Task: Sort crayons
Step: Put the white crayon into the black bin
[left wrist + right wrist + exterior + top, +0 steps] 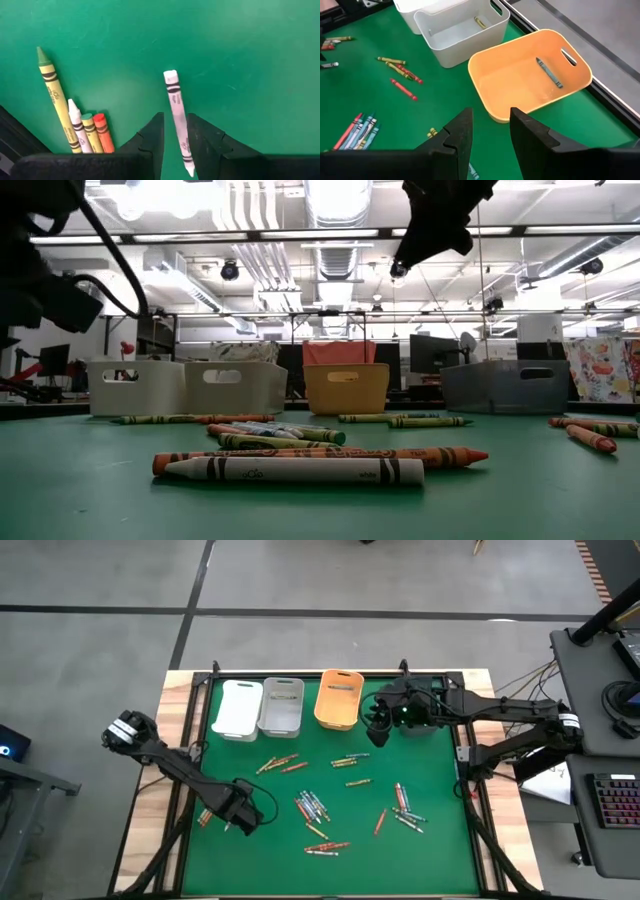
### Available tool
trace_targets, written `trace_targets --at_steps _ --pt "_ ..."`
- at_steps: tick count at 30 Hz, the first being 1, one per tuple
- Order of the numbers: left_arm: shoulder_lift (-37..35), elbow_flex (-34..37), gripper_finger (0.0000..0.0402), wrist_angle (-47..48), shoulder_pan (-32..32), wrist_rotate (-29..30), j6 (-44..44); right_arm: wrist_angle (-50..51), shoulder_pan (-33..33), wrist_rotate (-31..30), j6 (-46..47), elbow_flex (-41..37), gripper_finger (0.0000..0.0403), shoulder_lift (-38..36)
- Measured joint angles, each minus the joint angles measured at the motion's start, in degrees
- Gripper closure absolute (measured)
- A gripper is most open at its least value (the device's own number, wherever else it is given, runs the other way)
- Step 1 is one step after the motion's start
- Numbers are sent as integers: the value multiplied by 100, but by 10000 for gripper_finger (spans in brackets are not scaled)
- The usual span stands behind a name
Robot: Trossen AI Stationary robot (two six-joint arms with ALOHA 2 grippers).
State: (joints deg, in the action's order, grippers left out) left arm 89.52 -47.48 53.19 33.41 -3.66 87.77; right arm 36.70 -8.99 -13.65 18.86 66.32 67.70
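From my remote station, I count four bins along the far edge of the green bench [440, 840]: a white bin [238, 708], a grey bin [282, 705], an orange bin [338, 698] and a dark one mostly hidden beneath the right arm. The left tool [176, 135] hangs low over the near-left of the mat, its fingers [150, 140] slightly parted on either side of a white crayon [178, 120] with black bands; I cannot tell whether they press it. Four more crayons [80, 125], olive, white, yellow-green and orange, lie just beside that tool, their lower ends cut off by it. The right tool [491, 131] hovers with fingers spread and nothing between them, just short of the orange bin, which holds one grey-blue crayon [549, 72]; the grey bin beyond holds one yellowish crayon [479, 22]. The rest of the crayons [312, 806] lie scattered in loose clusters mid-bench, too small to count surely from above.
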Motion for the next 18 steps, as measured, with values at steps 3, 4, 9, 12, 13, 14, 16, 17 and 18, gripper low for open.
trace_targets --at_steps 3,4,9,12,13,14,16,17,18 --pt "89 0 310 -13 0 33 0 -21 21 -4 14 0 284 0" --pt "124 0 304 -12 0 72 0 -21 25 -3 16 0 284 0" --pt "319 -16 291 -65 -2 146 -20 -22 26 -5 15 0 284 0" --pt "409 -26 302 -64 -2 146 -22 -24 26 -7 10 0 284 0" --pt "421 -26 310 -73 -2 148 -22 -22 26 -6 10 0 284 0" --pt "425 -28 318 -86 -2 154 -22 -22 26 -7 7 0 284 0" --pt "412 -35 339 -114 -1 169 -22 -21 28 -7 -40 0 284 0" --pt "404 -33 351 -125 2 176 -22 -21 48 -8 -70 -2 284 0" --pt "399 -33 365 -140 2 182 -23 -24 63 -9 -106 -10 284 0"
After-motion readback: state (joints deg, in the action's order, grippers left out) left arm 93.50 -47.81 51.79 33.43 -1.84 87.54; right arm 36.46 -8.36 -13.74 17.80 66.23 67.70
